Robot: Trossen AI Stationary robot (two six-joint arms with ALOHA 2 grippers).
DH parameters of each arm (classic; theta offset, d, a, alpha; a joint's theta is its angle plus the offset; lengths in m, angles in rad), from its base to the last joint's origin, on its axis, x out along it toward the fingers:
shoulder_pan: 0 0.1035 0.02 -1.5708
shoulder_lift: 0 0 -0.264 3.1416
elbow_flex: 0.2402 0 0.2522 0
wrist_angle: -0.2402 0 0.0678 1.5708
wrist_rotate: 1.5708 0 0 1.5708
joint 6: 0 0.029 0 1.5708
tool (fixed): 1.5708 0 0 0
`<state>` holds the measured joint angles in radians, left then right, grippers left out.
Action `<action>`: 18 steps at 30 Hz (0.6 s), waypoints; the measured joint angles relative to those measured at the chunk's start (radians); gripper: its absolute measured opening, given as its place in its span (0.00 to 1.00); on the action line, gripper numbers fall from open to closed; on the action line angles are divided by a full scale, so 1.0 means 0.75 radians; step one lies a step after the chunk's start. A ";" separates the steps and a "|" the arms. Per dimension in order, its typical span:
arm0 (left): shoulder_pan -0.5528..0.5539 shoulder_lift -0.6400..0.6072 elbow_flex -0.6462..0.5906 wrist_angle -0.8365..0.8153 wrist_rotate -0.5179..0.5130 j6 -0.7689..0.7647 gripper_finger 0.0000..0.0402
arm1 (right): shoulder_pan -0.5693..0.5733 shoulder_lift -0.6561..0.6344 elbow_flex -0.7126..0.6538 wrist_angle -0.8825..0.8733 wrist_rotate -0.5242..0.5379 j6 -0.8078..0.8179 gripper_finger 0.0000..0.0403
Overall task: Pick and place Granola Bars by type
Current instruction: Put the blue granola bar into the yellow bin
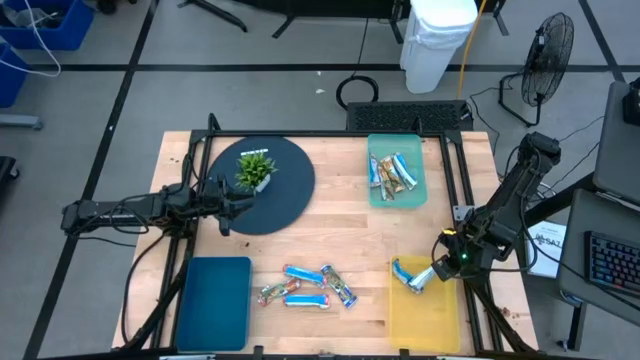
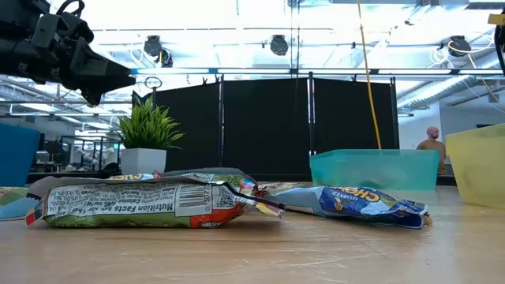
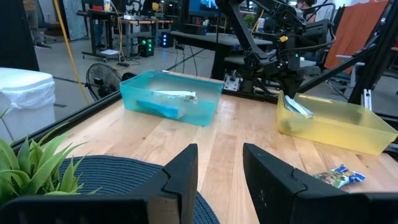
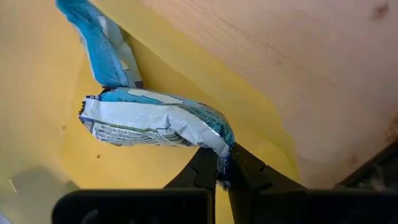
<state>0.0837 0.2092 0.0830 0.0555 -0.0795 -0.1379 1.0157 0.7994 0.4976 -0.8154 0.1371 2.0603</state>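
The table is pale wood with visible grain and a smooth, lightly sheened top. The granola bars wear crinkled, glossy foil-like wrappers, and the one in the right gripper shows creased shiny film between matt black fingers. The yellow tray and teal tray look like smooth, slightly translucent plastic, and the round dark mat is matt.

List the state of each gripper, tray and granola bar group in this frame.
right gripper: shut on blue granola bar, over yellow tray
left gripper: open, empty, over dark round mat
teal tray: holds bars
blue tray: empty
loose bars: on table
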 joint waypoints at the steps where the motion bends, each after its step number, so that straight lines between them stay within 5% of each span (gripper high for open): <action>1: 0.000 0.000 0.000 0.000 0.000 0.000 0.33 | 0.000 0.000 -0.001 0.002 0.020 -0.022 0.02; 12: 0.000 0.000 0.000 0.000 0.000 0.000 0.33 | -0.001 0.001 -0.001 0.086 0.234 -0.215 0.28; 18: 0.000 0.000 0.000 0.000 0.000 0.000 0.33 | -0.001 0.001 -0.001 0.165 0.512 -0.367 0.40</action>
<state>0.0837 0.2089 0.0830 0.0556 -0.0795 -0.1376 1.0153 0.7998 0.4973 -0.6919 0.5212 1.7848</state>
